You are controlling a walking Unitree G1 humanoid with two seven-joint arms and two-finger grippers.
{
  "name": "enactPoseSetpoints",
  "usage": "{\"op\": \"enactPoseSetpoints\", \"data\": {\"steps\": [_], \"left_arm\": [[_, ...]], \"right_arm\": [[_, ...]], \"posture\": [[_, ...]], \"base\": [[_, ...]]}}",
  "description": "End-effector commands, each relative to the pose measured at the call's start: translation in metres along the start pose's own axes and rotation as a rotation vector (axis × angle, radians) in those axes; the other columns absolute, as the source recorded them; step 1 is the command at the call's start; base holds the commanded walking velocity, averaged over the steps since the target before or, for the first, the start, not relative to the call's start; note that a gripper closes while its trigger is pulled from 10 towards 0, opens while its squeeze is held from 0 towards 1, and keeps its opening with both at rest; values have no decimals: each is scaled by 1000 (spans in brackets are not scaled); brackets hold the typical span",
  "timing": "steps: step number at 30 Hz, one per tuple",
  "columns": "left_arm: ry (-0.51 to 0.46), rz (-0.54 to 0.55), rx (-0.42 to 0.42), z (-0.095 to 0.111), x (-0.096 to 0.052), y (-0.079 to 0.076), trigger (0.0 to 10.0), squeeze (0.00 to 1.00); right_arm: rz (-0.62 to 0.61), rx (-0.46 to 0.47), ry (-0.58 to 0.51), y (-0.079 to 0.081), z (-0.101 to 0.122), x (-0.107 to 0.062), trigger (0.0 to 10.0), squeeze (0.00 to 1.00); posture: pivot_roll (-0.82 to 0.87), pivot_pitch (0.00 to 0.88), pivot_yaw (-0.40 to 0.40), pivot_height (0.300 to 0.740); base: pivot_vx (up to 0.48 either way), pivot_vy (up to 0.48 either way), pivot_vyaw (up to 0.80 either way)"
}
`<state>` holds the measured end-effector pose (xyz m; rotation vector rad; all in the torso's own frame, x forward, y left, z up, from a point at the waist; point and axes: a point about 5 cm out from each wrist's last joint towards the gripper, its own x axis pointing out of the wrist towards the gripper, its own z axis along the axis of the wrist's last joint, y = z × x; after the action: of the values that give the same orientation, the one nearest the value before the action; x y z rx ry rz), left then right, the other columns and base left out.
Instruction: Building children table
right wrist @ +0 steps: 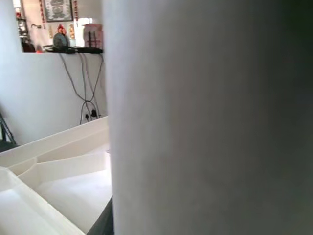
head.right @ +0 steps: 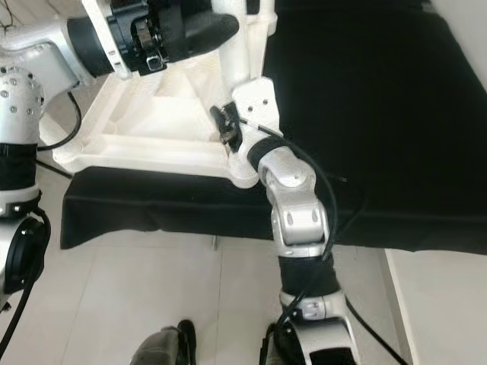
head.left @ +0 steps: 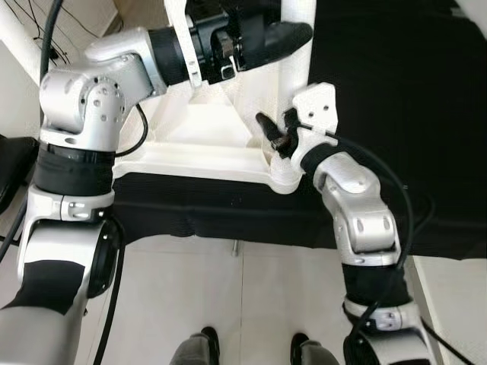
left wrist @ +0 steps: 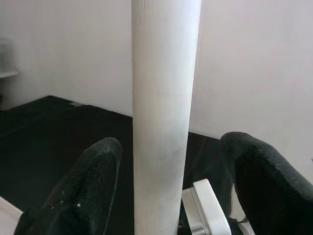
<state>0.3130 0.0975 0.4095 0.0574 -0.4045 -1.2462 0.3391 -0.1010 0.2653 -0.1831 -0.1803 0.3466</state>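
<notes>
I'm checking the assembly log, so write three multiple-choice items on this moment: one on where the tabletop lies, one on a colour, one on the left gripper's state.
1. Where does the white tabletop lie?
A. On the black mat
B. On bare tile
C. On a chair

2. What colour is the table leg?
A. Black
B. White
C. Red

3. How does the left gripper stand around the leg?
A. Shut on it
B. Open, a finger on each side
C. Turned away from it

Answers: 1 A, the upturned tabletop rests on the black mat. 2 B, the leg is plain white. 3 B, the left wrist view shows gaps between both fingers and the leg.
</notes>
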Motion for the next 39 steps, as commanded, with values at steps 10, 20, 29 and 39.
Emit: {"op": "enactPoseSetpoints", "data": {"steps": [10,20,29,39], "left_arm": [[61,197,64,-6,-55,-14,10000,0],[175,495,52,-47,-108,-38,10000,0],[300,617,-151,-112,-136,-104,10000,0],[374,702,-428,-148,-146,-185,10000,0]], "right_arm": [[-164,112,245,-10,-43,-10,0,0],[-198,203,193,-5,-49,-20,0,0],[-191,233,167,1,-55,-27,0,0],[-134,254,118,2,-53,-26,10000,0]], "posture": [[36,238,34,740],[47,231,42,740],[52,239,46,740],[57,243,47,740]], "base": [[0,0,0],[0,0,0],[0,0,0],[0,0,0]]}}
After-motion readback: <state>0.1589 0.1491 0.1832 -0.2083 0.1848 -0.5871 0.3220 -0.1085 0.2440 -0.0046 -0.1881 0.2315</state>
